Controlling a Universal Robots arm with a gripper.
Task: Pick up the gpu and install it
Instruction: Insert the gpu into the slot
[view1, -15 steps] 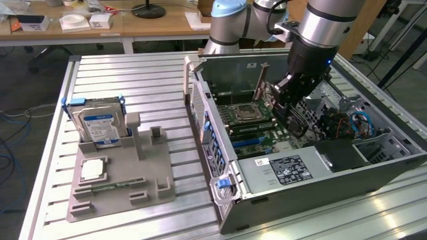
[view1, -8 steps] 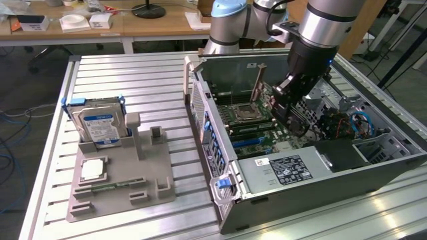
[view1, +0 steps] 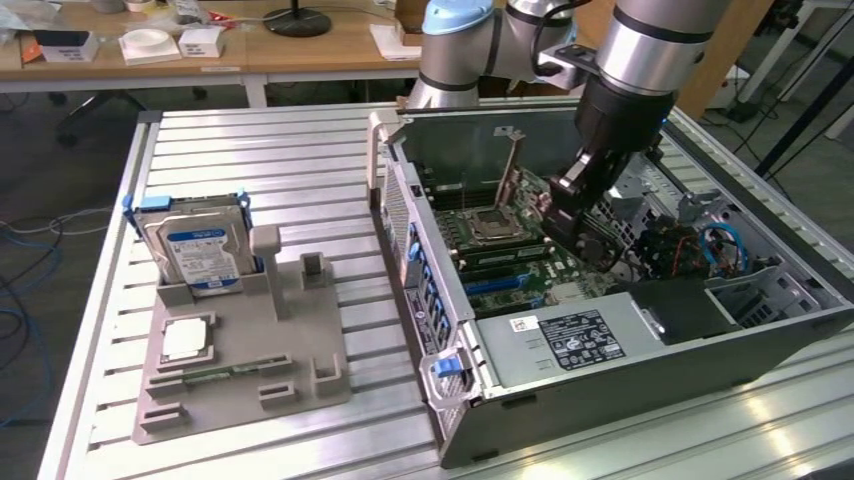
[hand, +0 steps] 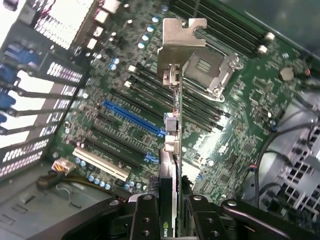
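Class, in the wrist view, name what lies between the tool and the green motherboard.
The gpu, held edge-on in the tool, its grey bracket over the motherboard, as the wrist view shows.

Robot arm (view1: 654, 40): thick silver-grey metal tubes, round in section. Joint housings (view1: 521, 45) rounded, grey; one carries pale blue cap (view1: 461, 20). Lower wrist section (view1: 625, 115) matt black, cylindrical, narrowing toward hand (view1: 583, 215). Hand black, blocky, angular. Wrist view: hand (hand: 172, 220) has two flat black fingers (hand: 145, 222), each with column of small round screw heads; dark rounded body parts sit beside them on both sides.
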